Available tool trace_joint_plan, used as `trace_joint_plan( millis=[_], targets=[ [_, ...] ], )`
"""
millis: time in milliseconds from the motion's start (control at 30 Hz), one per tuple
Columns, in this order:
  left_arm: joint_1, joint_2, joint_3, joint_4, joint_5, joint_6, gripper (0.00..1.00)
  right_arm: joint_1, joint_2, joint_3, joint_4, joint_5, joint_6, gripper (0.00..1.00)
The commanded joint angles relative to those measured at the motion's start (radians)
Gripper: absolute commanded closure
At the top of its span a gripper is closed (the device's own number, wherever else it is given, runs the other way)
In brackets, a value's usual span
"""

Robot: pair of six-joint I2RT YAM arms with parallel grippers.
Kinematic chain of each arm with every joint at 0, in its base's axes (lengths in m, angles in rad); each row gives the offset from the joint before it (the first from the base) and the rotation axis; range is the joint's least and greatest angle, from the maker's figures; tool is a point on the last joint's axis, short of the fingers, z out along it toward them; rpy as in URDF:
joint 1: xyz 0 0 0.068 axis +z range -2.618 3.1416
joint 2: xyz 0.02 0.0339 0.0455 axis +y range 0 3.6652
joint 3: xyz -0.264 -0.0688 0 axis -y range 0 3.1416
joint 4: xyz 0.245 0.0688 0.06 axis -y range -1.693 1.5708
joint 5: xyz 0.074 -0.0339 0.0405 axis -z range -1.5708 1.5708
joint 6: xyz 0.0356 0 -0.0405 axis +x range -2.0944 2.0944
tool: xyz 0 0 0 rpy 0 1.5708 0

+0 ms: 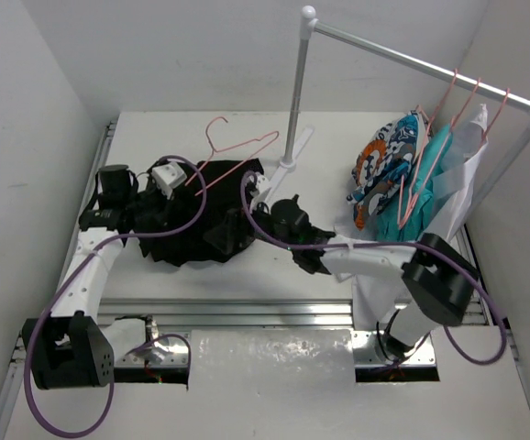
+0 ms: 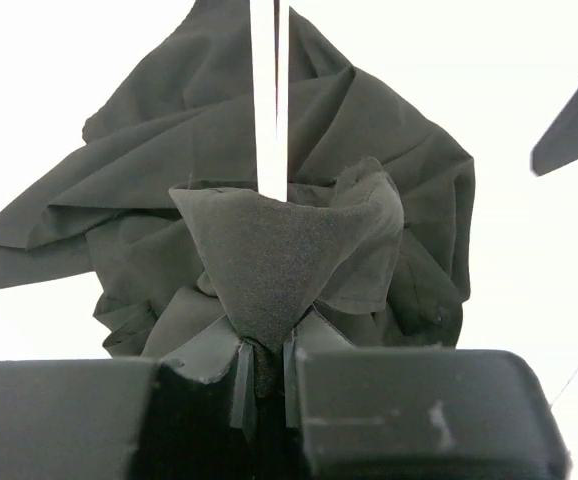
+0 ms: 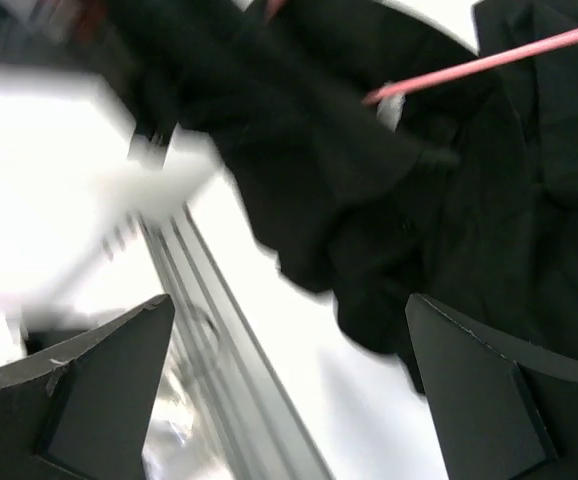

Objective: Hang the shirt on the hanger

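Observation:
The black shirt point(image 1: 212, 213) lies crumpled on the white table, left of centre. My left gripper point(image 1: 184, 197) is at its left side, shut on a raised fold of the shirt point(image 2: 269, 270); the fabric is pinched between the fingertips point(image 2: 241, 375). The pink wire hanger point(image 1: 239, 147) is raised and slanting, its near end tucked into the shirt's opening at my left gripper. My right gripper point(image 1: 244, 225) is at the shirt's right side, open, with nothing between its fingers point(image 3: 99, 390). Its blurred view shows the shirt point(image 3: 369, 160) just ahead and a stretch of the hanger wire point(image 3: 489, 63).
A white clothes rack stands at the back right; its near pole point(image 1: 294, 92) rises just behind the shirt. Orange-blue point(image 1: 382, 163), teal point(image 1: 421, 197) and white garments hang from it on pink hangers. An aluminium rail point(image 1: 247, 312) runs along the table's near edge.

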Motion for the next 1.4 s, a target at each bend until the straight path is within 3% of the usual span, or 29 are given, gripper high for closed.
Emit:
trace_joint_plan(
  millis=[0, 67, 233, 400, 533, 633, 867, 1200, 1367],
  targets=[
    [0.005, -0.012, 0.055, -0.043, 0.028, 0.052, 1.00, -0.030, -0.148, -0.069, -0.030, -0.157, -0.376, 0.01],
    [0.016, -0.022, 0.058, -0.120, 0.108, 0.189, 1.00, -0.095, -0.266, -0.100, -0.111, -0.182, -0.525, 0.01],
    [0.018, -0.070, 0.027, -0.221, 0.166, 0.282, 1.00, -0.197, -0.395, -0.034, -0.336, -0.327, -0.716, 0.02],
    [0.016, -0.059, 0.053, -0.313, 0.200, 0.336, 1.00, -0.205, -0.341, 0.069, -0.461, -0.308, -0.882, 0.05],
    [0.016, -0.056, 0.089, -0.393, 0.202, 0.391, 1.00, -0.257, -0.254, 0.113, -0.407, -0.406, -0.920, 0.12],
    [0.016, -0.081, 0.080, -0.419, 0.200, 0.424, 1.00, -0.283, -0.191, 0.161, -0.366, -0.408, -0.926, 0.25],
    [0.015, -0.099, 0.075, -0.461, 0.203, 0.485, 1.00, -0.284, -0.065, 0.294, -0.510, -0.504, -1.076, 0.56],
    [0.015, -0.045, 0.086, -0.419, 0.156, 0.437, 1.00, -0.286, -0.409, 0.098, -0.497, -0.749, -1.121, 0.48],
    [0.014, -0.058, 0.083, -0.450, 0.176, 0.471, 1.00, -0.306, -0.341, 0.167, -0.588, -0.665, -1.152, 0.42]
  ],
)
